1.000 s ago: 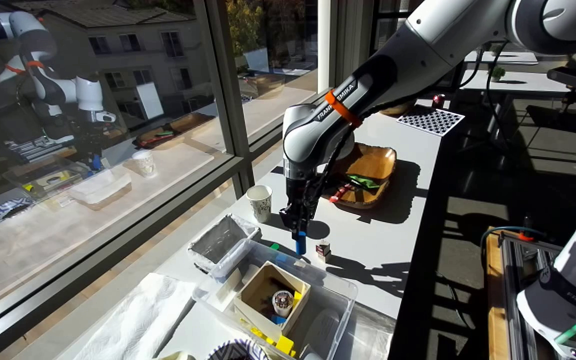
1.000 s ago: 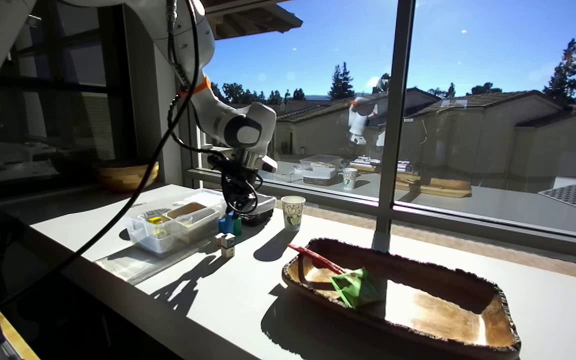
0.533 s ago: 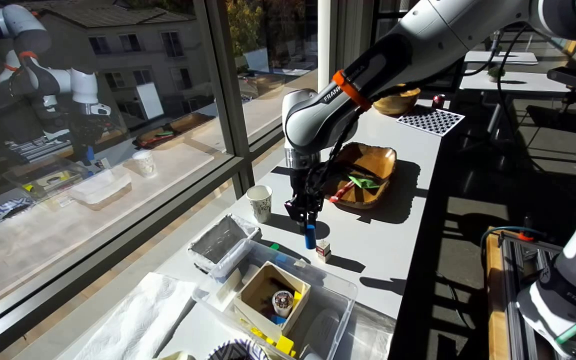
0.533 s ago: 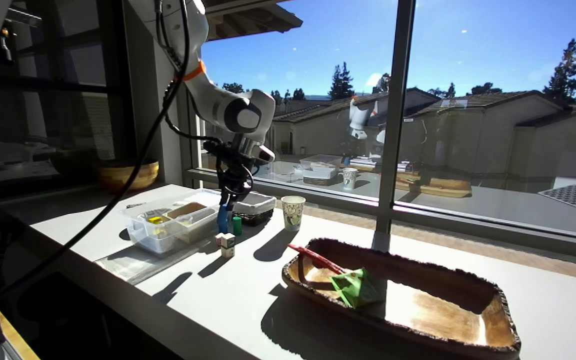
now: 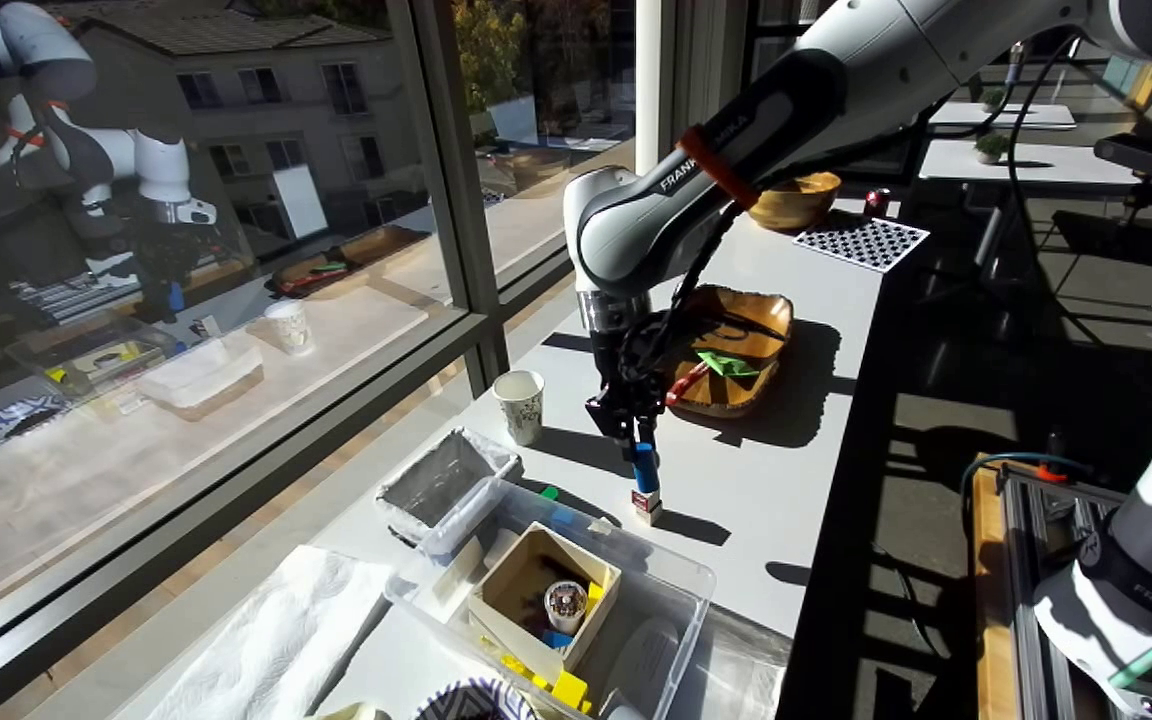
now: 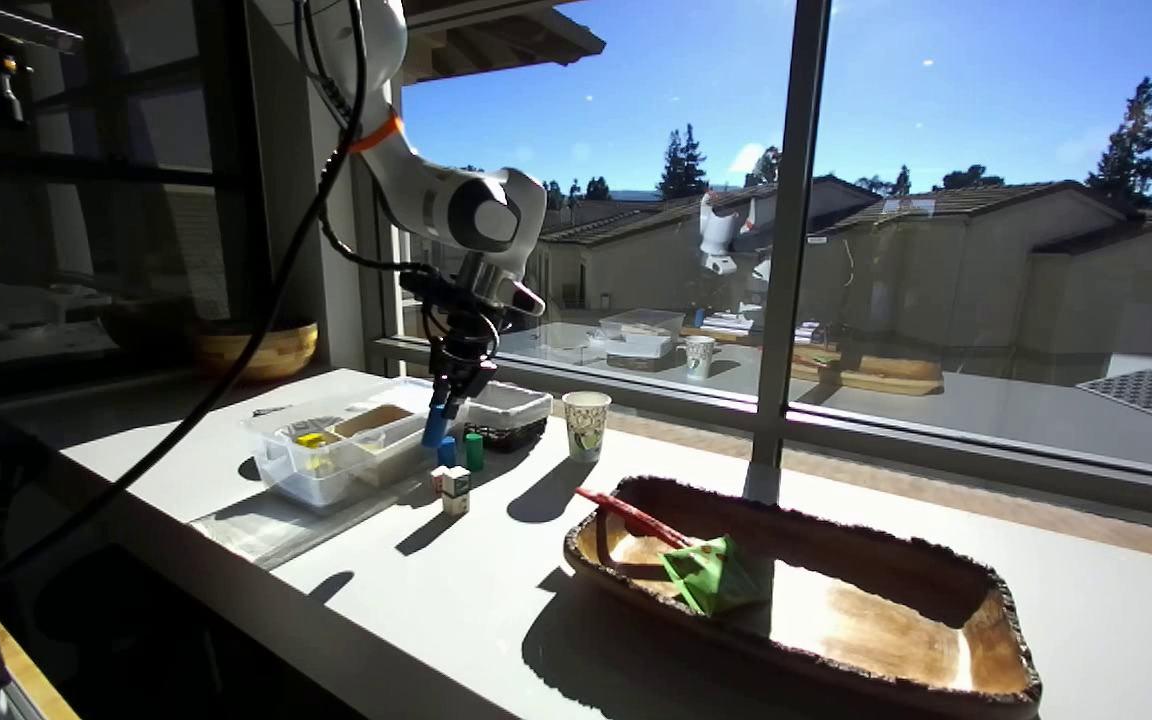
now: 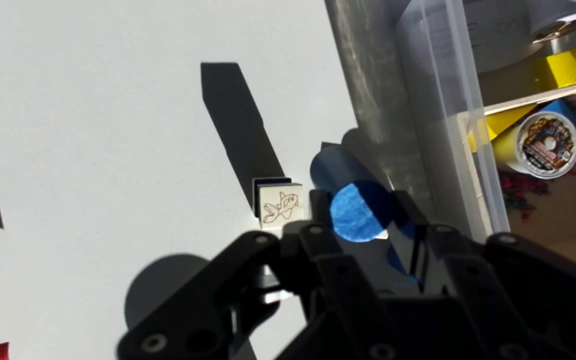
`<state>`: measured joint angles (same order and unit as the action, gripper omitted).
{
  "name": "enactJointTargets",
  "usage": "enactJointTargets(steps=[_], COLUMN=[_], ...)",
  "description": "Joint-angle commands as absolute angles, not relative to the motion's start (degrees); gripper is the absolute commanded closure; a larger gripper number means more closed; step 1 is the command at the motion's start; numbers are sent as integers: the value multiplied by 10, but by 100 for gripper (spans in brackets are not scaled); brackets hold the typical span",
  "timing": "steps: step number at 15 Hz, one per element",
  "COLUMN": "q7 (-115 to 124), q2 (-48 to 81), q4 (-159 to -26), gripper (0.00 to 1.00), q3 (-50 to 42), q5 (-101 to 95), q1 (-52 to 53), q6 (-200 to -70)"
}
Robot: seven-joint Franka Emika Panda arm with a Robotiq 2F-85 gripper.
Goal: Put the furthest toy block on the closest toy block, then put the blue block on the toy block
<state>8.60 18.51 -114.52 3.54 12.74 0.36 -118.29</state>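
Arm (image 5: pixel 786 120) and blue block (image 5: pixel 646 468) had moved toward the toy-block stack (image 5: pixel 647 507) and risen since the earlier frame, we guessed to clear the stack's top. Clear bin (image 6: pixel 296 480) sat near the stack. Gripper (image 7: pixel 362 204): fingers closed in as far as the blue block let them, gripping its upper end, likely so its lower end could land first. We had it higher than the stack; squarely over, couldn't tell. Upper toy block (image 7: pixel 281 206) sat on the lower toy block (image 5: pixel 648 517), presumably as base.

Presents matt finish on the blue block (image 7: pixel 357 216), smooth clear plastic on the bin (image 6: pixel 291 481), rough-rimmed glossy wood on the tray (image 6: pixel 866 618).
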Motion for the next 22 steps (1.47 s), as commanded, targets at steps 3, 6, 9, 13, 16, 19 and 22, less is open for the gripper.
enactJointTargets(steps=[3,6,9,13,16,19,22], q7=[109,120,131,149,154,160,166], q2=[173,172,171,171,173,172,170], q4=[-1170,-1178,-1183,-1183,-1185,-1193,-1204], gripper=[91,91,91,91,91,91,91], q3=[24,21,18,15,15,15,14], q5=[106,98,87,68,63,63,59], q1=[20,24,28,35,37,39,41], q6=[-1193,-1201,-1207,-1216,-1232,-1254,-1275])
